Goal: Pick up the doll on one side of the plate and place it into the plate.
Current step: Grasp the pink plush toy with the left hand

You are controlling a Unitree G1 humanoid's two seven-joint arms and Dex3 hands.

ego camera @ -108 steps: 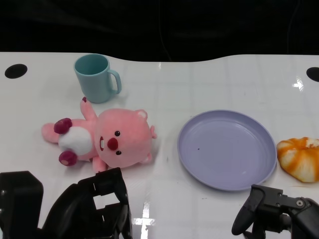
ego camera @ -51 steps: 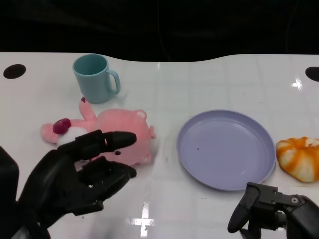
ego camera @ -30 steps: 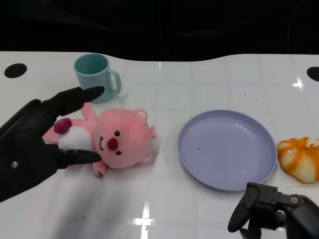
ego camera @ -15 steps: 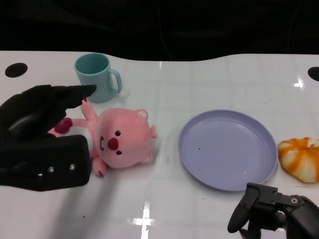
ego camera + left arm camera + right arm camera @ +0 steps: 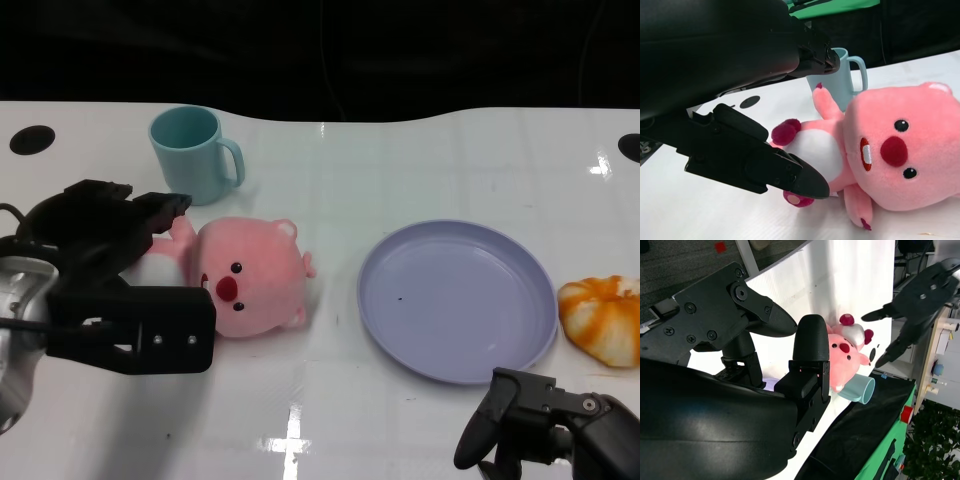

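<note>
Left robot hand (image 5: 105, 275) lowered, open over doll (image 5: 245, 280); doll's head toward plate (image 5: 457, 300).

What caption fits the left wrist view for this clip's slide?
Left hand, fingers apart, straddles the pink doll's white belly, not yet gripping; teal mug behind.

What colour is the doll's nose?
Dark red, on the pink doll; the left wrist view shows it best.

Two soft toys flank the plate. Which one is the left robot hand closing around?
The pink plush doll, left of the purple plate; the left robot hand straddles its body. The orange plush lies untouched on the other side.
</note>
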